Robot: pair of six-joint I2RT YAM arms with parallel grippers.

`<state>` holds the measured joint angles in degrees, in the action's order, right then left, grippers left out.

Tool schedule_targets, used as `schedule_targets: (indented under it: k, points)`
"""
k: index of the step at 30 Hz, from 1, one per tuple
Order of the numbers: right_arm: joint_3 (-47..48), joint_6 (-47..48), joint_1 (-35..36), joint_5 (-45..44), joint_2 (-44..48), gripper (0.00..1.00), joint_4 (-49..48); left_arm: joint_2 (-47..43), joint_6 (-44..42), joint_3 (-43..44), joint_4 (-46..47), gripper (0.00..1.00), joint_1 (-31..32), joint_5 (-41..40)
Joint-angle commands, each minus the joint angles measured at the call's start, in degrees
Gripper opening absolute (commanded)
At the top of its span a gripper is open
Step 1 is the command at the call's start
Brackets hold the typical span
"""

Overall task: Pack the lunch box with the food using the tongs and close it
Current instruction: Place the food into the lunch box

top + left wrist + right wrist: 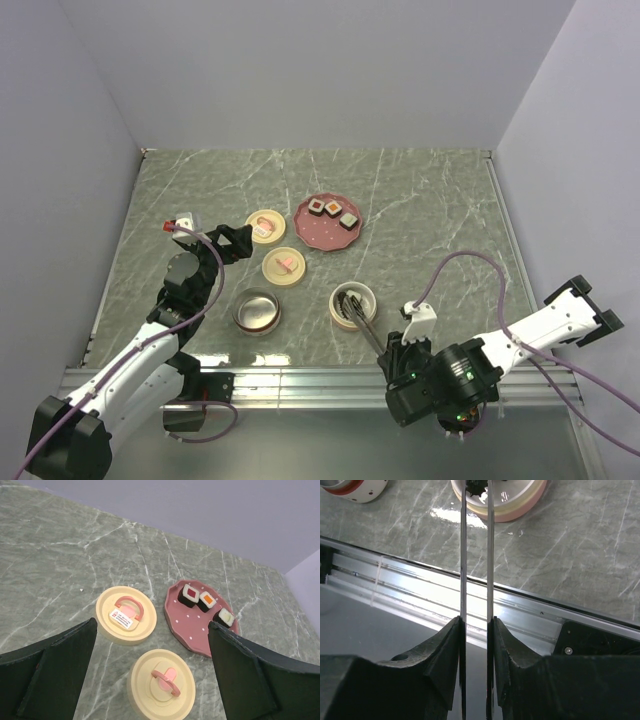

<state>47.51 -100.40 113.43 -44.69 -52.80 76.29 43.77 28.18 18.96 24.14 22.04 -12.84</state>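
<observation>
Three pieces of food point(333, 209) sit on a pink plate point(318, 236); the left wrist view shows them as dark-sided cubes point(207, 600). My right gripper point(392, 352) is shut on the tongs point(365, 328) near the table's front edge. In the right wrist view the two slim tong arms point(463, 555) run between my fingers point(445, 650) into a cream round lunch box tier point(515, 511). A dark piece point(476, 487) lies between the tong tips. My left gripper point(152, 625) hangs open above the two lids, holding nothing.
Two cream round lids with pink handles point(265, 224) point(284, 266) lie left of the plate. A steel round container point(257, 310) stands left of the cream tier point(340, 318). A metal rail point(300, 378) runs along the table's front edge.
</observation>
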Motion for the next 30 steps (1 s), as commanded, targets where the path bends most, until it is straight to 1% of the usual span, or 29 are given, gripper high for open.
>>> schedule_targets:
  k: [1,3,5,6,15,21,22,24,25,26,27,28,29,30]
  points:
    - [0.0,-2.5,0.6,-5.0,1.2,0.37,6.6,0.4,0.5,0.1,2.1,1.00,-0.2,1.1]
    - [0.4,-2.0,0.5,-5.8,1.3,0.43,6.6,0.5,0.3,0.1,2.1,0.99,-0.2,1.2]
    - [1.1,-1.3,0.5,-7.3,1.3,0.44,6.6,0.6,0.3,0.1,2.2,0.99,-0.2,1.2]
    - [1.2,-1.2,0.5,-7.6,1.3,0.47,6.5,0.5,0.4,0.1,2.1,1.00,-0.2,1.2]
    - [2.2,0.2,-0.3,-11.6,2.0,0.51,6.4,0.7,0.3,0.2,2.3,1.00,-0.2,1.4]
    - [5.0,3.3,-2.9,-15.9,0.5,0.53,6.2,0.8,0.3,0.1,2.3,1.00,-0.2,1.4]
    - [5.7,6.0,-3.6,-16.3,0.0,0.53,5.4,0.8,0.3,0.1,2.3,0.99,-0.2,1.4]
    - [6.3,11.9,-7.2,-16.7,-0.3,0.54,-0.5,0.9,0.3,0.2,2.3,1.00,-0.2,1.5]
    - [6.6,19.1,-9.0,-16.6,-0.3,0.54,-3.2,0.8,0.3,0.2,2.3,0.99,-0.2,1.5]
    - [6.6,21.8,-11.5,-16.6,-0.2,0.54,-7.2,0.8,0.2,0.2,2.2,0.99,-0.2,1.5]
    - [6.6,25.4,-13.0,-16.8,0.3,0.54,-8.4,0.7,0.3,0.2,2.2,0.99,-0.2,1.4]
    - [6.5,26.8,-14.0,-17.0,0.8,0.54,-9.5,0.6,0.3,0.1,2.2,0.99,-0.2,1.4]
    - [6.3,29.0,-15.8,-17.1,1.3,0.54,-12.9,0.5,0.3,0.0,2.3,1.00,-0.2,1.5]
    - [5.6,35.1,-16.9,-16.8,2.9,0.54,-15.7,0.4,0.3,-0.1,2.4,1.00,-0.2,1.5]
